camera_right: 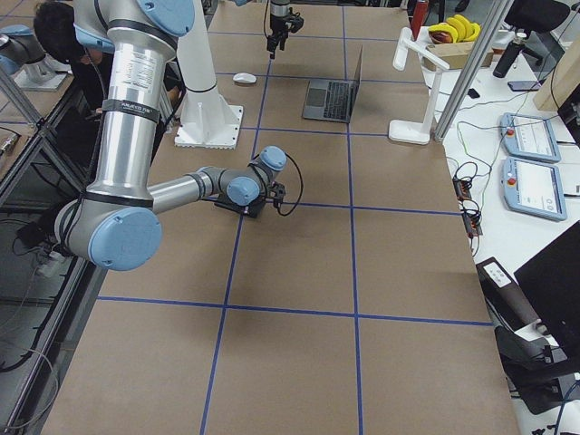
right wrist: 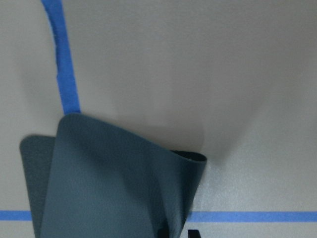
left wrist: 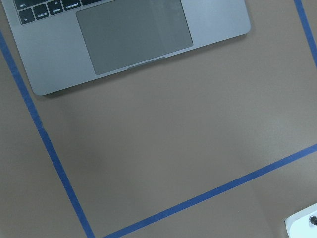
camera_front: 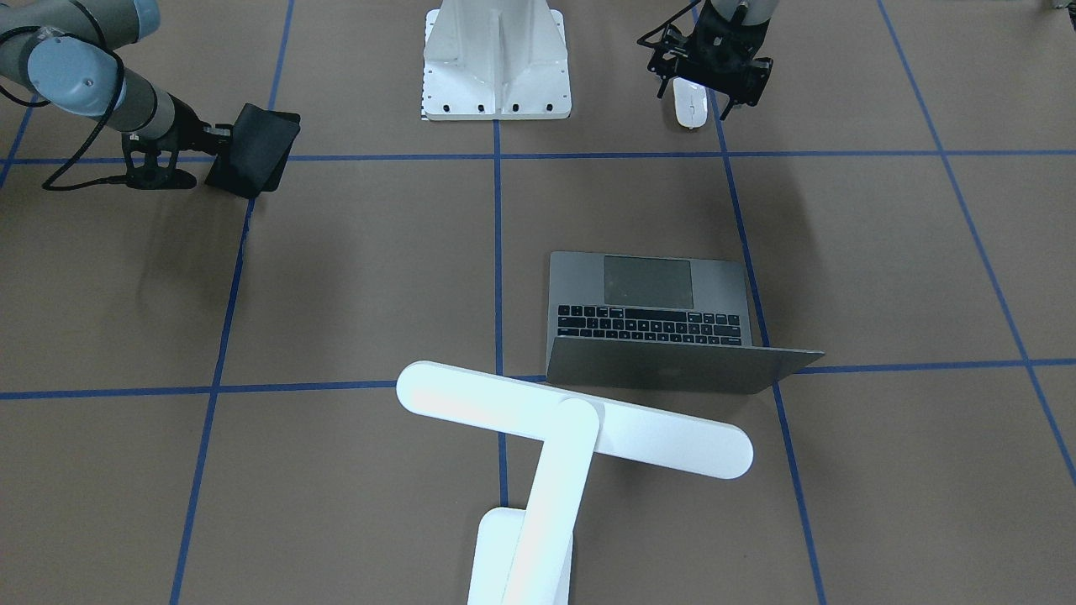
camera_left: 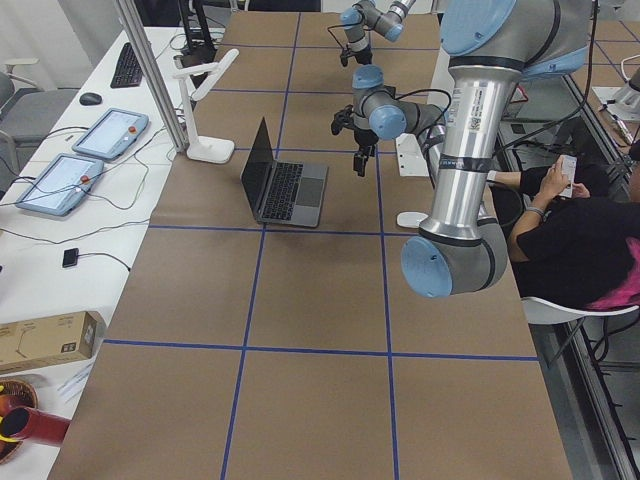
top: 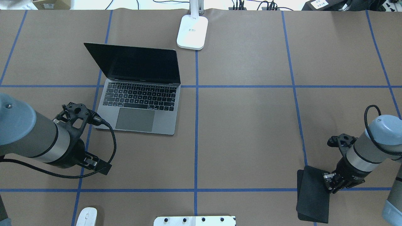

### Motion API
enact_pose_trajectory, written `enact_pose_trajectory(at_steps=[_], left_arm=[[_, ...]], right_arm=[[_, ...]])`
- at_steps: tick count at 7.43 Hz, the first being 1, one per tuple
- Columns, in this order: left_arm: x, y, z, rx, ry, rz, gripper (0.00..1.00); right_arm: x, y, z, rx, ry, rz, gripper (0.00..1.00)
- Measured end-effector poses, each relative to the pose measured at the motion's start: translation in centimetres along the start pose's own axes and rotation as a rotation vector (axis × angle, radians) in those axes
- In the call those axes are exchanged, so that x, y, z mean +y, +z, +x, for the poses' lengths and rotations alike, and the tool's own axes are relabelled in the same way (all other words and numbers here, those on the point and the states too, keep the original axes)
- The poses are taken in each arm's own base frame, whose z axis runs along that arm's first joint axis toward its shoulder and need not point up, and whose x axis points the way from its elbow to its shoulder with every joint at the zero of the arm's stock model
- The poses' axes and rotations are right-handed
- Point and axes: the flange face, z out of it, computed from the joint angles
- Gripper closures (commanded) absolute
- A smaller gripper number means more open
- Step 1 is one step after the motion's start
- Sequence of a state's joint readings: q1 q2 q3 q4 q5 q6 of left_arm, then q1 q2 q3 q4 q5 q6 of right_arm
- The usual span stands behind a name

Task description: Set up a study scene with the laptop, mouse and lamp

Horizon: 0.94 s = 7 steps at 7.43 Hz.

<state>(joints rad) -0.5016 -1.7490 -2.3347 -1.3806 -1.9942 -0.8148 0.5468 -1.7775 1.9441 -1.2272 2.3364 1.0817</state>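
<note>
A slim grey-silver metal laptop (top: 139, 94) with black keys, a glossy white oval mouse (camera_front: 691, 107), a white bar-headed desk lamp (camera_front: 572, 428) and a flat black pad (top: 314, 197) stand out against a brown table (top: 248, 131) gridded in blue tape.

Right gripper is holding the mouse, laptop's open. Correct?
No: the right gripper holds the black pad, not the mouse, which lies free on the table. The laptop is open, as said. The overhead exterior view shows it.
</note>
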Motion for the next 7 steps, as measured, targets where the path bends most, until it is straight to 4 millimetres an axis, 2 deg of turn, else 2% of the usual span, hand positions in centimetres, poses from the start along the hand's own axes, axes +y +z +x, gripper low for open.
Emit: enact_pose_trajectory(at_steps=[1, 4, 7], left_arm=[[0.0, 0.0, 0.0, 0.000, -0.001, 0.000, 0.01], [0.0, -0.1, 0.1, 0.001, 0.000, 0.001, 0.01], [0.0, -0.2, 0.1, 0.003, 0.001, 0.003, 0.01]], right_arm=[[-0.1, -0.2, 0.0, -0.002, 0.002, 0.004, 0.45], [-1.5, -2.5, 0.2, -0.033, 0.027, 0.053, 0.30], [-2.7, -4.2, -0.5, -0.065, 0.034, 0.092, 0.30]])
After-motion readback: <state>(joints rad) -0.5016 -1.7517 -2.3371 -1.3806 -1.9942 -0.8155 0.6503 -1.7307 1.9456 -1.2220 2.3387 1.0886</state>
